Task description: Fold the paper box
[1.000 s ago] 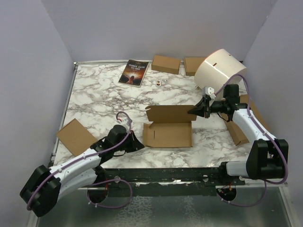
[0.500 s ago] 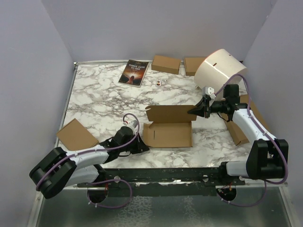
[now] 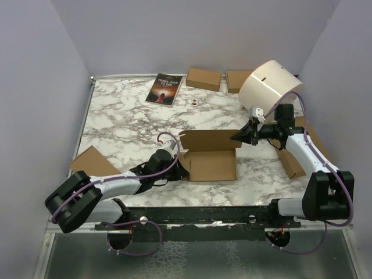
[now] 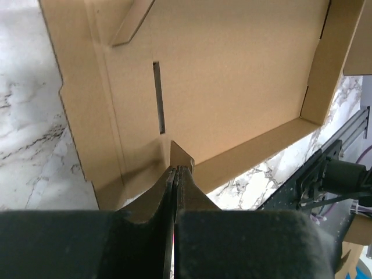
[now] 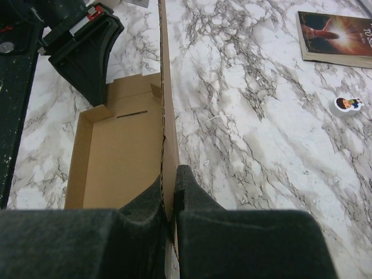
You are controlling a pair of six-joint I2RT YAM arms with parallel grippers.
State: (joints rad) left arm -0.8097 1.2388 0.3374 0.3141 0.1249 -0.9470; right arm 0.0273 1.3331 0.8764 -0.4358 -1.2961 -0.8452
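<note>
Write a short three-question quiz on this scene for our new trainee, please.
1. True or false: the right pincer is shut on the upright rear panel of the paper box.
2. The left pincer pushes on the box at its: A) left side B) right side C) rear panel.
3. What printed item lies near the far edge of the table?
Key: 1 true; 2 A; 3 the book.

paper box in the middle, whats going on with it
Two arms are working on the paper box. The right tool pinches its rear flap, standing upright; the left tool is shut and pushes on a small tab at the box's left wall. The tray walls are up except the left one, the lid not yet closed.
</note>
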